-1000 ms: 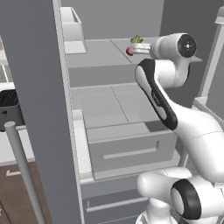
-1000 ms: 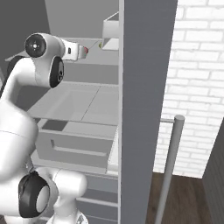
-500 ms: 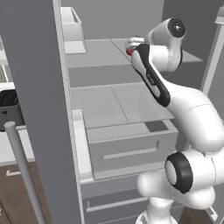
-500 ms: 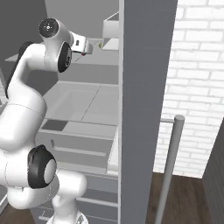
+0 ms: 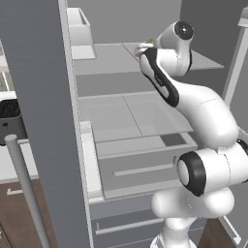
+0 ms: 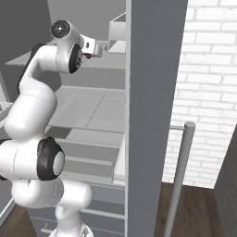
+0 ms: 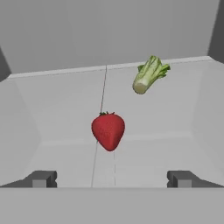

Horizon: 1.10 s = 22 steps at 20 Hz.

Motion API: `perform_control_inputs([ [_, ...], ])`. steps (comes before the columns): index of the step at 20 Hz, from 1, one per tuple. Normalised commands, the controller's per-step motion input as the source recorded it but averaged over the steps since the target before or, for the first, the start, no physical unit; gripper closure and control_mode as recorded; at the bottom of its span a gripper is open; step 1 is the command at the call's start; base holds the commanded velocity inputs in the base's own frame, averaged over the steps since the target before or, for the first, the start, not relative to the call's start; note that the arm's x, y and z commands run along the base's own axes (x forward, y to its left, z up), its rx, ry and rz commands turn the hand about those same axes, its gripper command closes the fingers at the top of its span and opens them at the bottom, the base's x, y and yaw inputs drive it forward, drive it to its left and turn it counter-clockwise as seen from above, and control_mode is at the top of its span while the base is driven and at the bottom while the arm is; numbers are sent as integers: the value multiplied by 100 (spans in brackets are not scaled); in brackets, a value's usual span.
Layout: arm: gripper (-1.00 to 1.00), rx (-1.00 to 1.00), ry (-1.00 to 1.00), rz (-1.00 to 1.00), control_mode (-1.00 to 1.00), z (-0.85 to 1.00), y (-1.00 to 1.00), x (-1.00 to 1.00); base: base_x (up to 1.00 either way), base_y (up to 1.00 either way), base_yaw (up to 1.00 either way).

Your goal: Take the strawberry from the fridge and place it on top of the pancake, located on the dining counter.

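Note:
The strawberry, red with a small green cap, lies on a pale upper shelf of the open fridge. In the hand view it sits just ahead of my gripper and roughly midway between the two dark fingertips, which stand wide apart and touch nothing. The gripper is open. In the right base view the arm reaches up to that shelf, with the hand in past its front edge. The pancake and the dining counter are out of view.
A pale green leafy vegetable lies behind the strawberry to the right. A white bin stands on the shelf's left. The fridge doors with bar handles flank the arm. A drawer juts out below.
The arm has swung higher and further in over the upper shelf, so the hand now covers the strawberry in the left base view. The jaws stayed wide.

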Motion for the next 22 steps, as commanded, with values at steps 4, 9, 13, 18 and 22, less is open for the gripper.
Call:
perform_control_inputs([
  [4,-100,-2,1,0,-100,0,0,50,0,0,0],
  [9,-100,-1,1,0,-100,0,0,43,0,0,0],
  [13,-100,-1,5,0,-100,-10,4,24,0,0,0],
  [18,-100,-2,7,0,-100,-25,8,19,0,0,0],
  [22,-100,0,0,0,-100,-6,3,27,0,0,0],
])
